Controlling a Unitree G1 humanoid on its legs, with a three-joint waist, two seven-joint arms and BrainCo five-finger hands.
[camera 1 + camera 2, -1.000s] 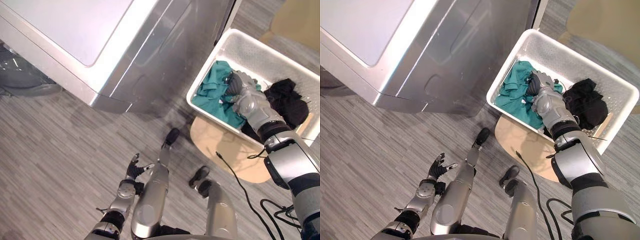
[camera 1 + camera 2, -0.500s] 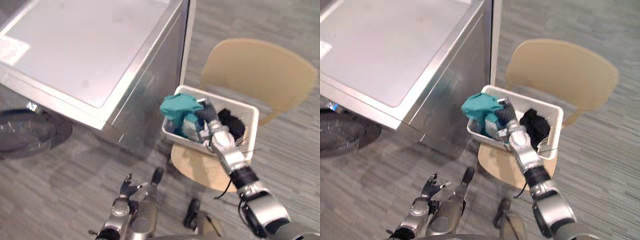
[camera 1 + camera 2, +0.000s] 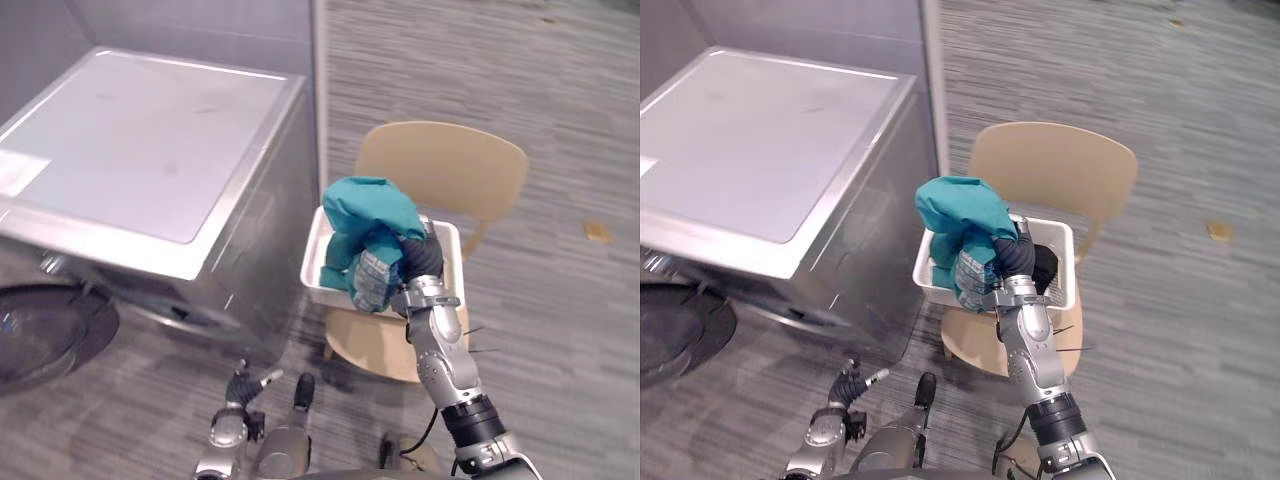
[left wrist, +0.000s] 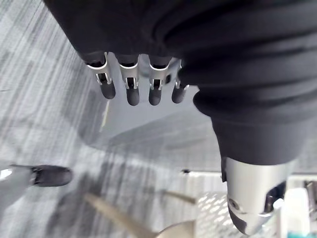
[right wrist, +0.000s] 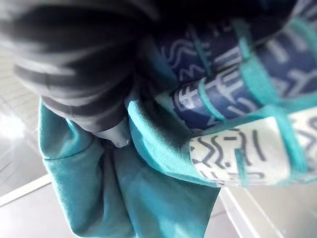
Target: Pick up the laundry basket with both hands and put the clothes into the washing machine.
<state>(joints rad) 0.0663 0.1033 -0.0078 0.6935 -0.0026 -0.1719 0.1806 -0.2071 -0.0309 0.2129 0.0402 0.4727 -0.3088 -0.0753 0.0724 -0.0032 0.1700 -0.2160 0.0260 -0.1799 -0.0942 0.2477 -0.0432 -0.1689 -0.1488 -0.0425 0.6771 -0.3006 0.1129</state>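
Observation:
My right hand (image 3: 420,262) is shut on a teal garment (image 3: 370,210) with a patterned blue and white part (image 5: 233,99), held up above the white laundry basket (image 3: 312,272). The basket stands on a beige chair (image 3: 450,170) and holds a black garment (image 3: 1043,268). The silver washing machine (image 3: 150,150) stands just left of the basket. Its round dark door (image 3: 40,335) hangs open low at the left. My left hand (image 3: 243,385) hangs low near the floor with its fingers (image 4: 129,89) straight, holding nothing.
A grey wall runs behind the washing machine. Striped grey floor (image 3: 560,330) stretches to the right of the chair and in front of the machine. A small tan scrap (image 3: 598,231) lies on the floor at the far right.
The camera has tilted up and the whole picture has shifted. My right hand has closed on the teal garment and lifted it out of the basket. The left hand stays low.

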